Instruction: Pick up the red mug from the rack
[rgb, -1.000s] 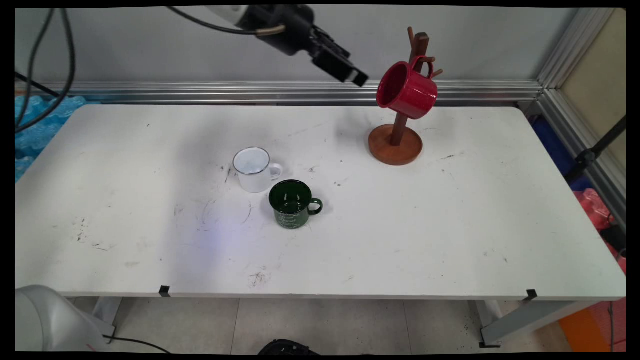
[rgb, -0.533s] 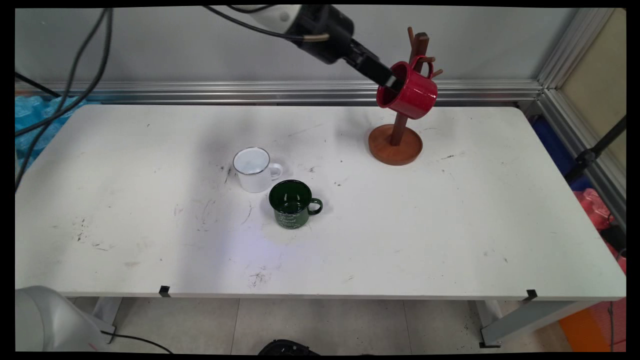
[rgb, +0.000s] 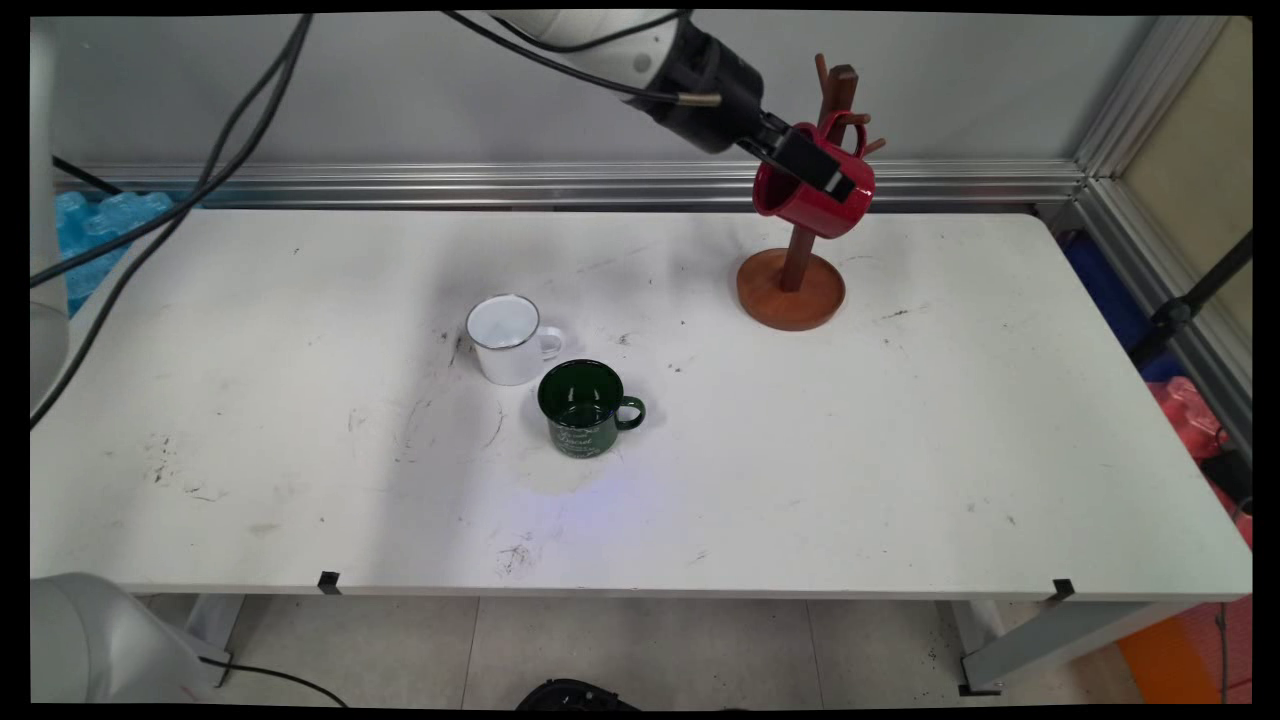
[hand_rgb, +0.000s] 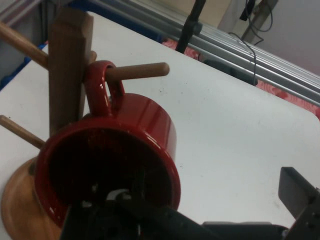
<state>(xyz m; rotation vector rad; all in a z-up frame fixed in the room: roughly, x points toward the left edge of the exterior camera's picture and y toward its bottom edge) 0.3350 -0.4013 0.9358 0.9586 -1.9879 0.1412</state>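
One finger of the black gripper (rgb: 812, 168) reaches inside the red mug (rgb: 835, 200) and the other lies outside its wall, jaws spread wide astride the rim. The mug hangs by its handle from a peg of the wooden mug tree (rgb: 795, 285) at the table's (rgb: 900, 450) far side, well apart from a white mug (rgb: 508, 340) and green mug (rgb: 583, 408) standing just beside each other

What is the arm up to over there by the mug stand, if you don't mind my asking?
The gripper is at the red mug, which hangs by its handle on a peg of the wooden mug tree at the table's far side. One of its fingers lies outside the mug's wall, the other inside the mouth. A white mug and a green mug stand untouched mid-table.
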